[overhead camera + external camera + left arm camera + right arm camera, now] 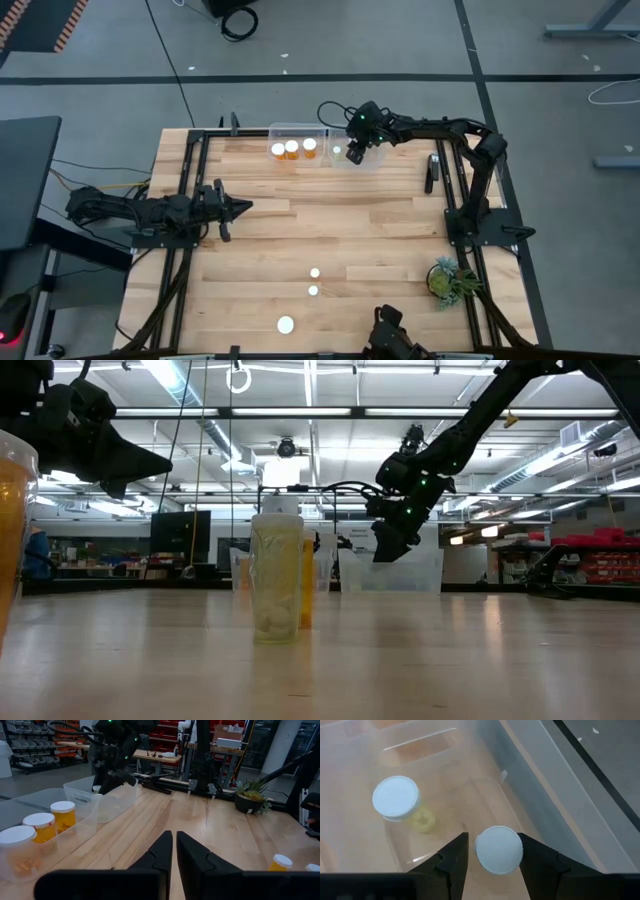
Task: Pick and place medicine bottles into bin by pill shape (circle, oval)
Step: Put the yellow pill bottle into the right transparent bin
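Observation:
Two clear bins stand at the table's far edge. The left bin [298,131] holds three orange medicine bottles [63,815] with white caps. My right gripper [355,150] hangs open over the right bin [485,750], pointing slantwise down. Its fingers stand on either side of a white-capped bottle [498,849]. A second bottle [396,797], with yellowish pills, is in that bin too. Three more bottles [314,272] stand on the near half of the table. My left gripper [240,208] waits shut and level at the table's left. My right gripper has its fingers on either side of the bottle's white cap [498,849], coming from above at a slant. A narrow gap shows between the cap and one finger [455,857]. Whether the other finger [535,857] touches the cap, I cannot tell.
A small green plant [450,280] in a dark pot stands near the table's right edge. Black frame rails [190,180] run along the table's left and right sides. Bare wood lies between the bins and the near bottles.

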Controlling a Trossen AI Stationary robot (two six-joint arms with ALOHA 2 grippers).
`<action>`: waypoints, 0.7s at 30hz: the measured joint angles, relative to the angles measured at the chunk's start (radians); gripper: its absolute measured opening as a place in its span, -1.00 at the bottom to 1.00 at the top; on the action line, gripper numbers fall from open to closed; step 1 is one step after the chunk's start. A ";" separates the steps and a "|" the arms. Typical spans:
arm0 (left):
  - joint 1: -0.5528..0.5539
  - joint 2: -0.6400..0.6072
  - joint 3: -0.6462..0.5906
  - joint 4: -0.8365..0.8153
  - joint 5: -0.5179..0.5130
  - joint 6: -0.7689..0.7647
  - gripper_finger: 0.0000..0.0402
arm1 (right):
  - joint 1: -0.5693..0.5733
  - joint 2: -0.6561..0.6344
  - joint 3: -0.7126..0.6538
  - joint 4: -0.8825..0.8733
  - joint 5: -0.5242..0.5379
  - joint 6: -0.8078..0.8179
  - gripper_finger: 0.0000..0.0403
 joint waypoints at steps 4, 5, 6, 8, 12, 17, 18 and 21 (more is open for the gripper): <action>0.000 0.000 0.000 0.000 0.000 0.000 -0.82 | 0.000 0.000 0.000 0.000 0.000 0.000 -0.15; 0.000 0.000 0.000 0.000 0.000 0.000 -0.82 | 0.000 0.000 0.000 0.000 0.000 0.000 -0.15; 0.000 0.000 0.000 0.000 0.000 0.000 -0.83 | 0.000 0.000 0.000 0.000 0.000 -0.001 -0.15; 0.000 0.000 0.000 0.000 0.000 0.000 -0.85 | 0.000 0.000 0.000 0.000 0.000 -0.001 -0.15; 0.000 0.000 0.000 0.000 0.000 0.000 -0.88 | 0.000 0.000 0.000 0.000 0.000 -0.002 -0.11; 0.000 0.000 0.000 0.000 0.000 0.000 -0.86 | 0.000 0.000 0.000 0.000 0.000 -0.005 0.05; 0.000 0.000 0.000 0.000 0.000 0.000 -0.85 | 0.000 0.000 0.000 0.000 0.000 -0.007 0.08; 0.000 0.000 0.000 0.000 0.000 0.000 -0.83 | 0.000 0.000 0.000 0.000 0.000 -0.010 0.17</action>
